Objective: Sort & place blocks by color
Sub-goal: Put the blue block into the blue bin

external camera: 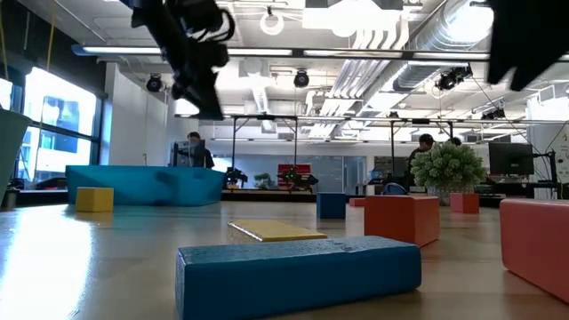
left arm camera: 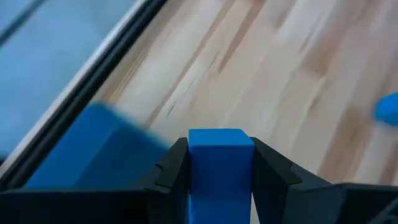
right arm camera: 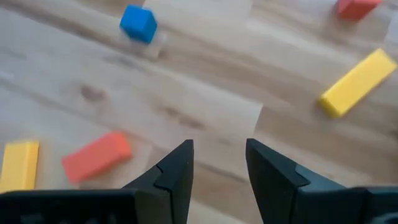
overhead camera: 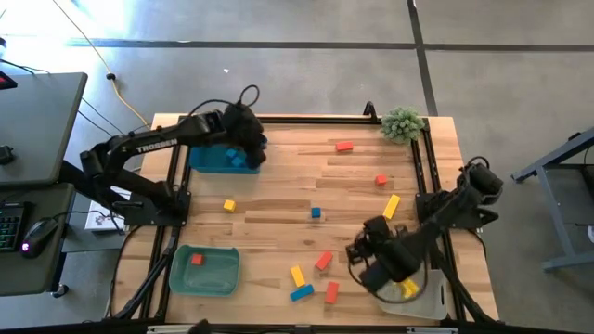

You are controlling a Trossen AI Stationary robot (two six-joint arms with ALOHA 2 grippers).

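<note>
The right gripper [right arm camera: 217, 163] hovers at the table's near right, beside the clear bin [overhead camera: 429, 301] — fingers parted, holding nothing — with a red-orange bar [right arm camera: 96, 155] and a yellow bar [right arm camera: 359, 83] loose on the wood below. Farther back, the left gripper [left arm camera: 219, 163] is clamped on a blue block [left arm camera: 220, 168] above the blue bin [overhead camera: 212, 160]. That looks like the drop-off step — next, it needs to open over the bin.

Around your desk [overhead camera: 278, 199] you have a grey concrete floor [overhead camera: 306, 65]; beyond it, tall windows [external camera: 53, 133] on the left and ceiling ducts [external camera: 400, 27] overhead.
</note>
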